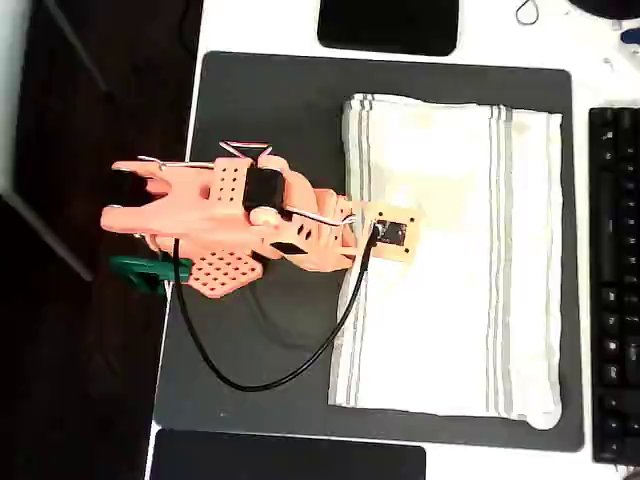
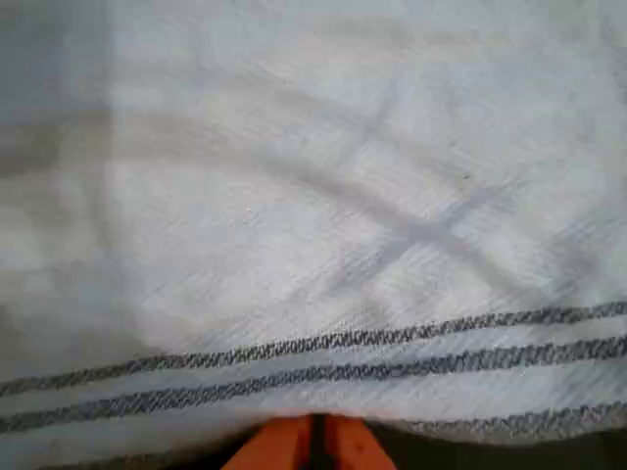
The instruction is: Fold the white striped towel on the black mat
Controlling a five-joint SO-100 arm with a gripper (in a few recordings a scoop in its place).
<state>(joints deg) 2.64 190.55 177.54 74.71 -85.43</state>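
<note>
The white striped towel [image 1: 455, 255] is laid flat on the right half of the black mat [image 1: 260, 120], its right edge close to the mat's right edge and its grey stripe groups running parallel to that edge. The orange arm is extended from the mat's left edge, and the gripper [image 1: 352, 236] is positioned at the towel's left edge. In the wrist view, the fingertips [image 2: 284, 446] are seen pressed together at the striped hem [image 2: 323, 367], with no cloth visible between them.
</note>
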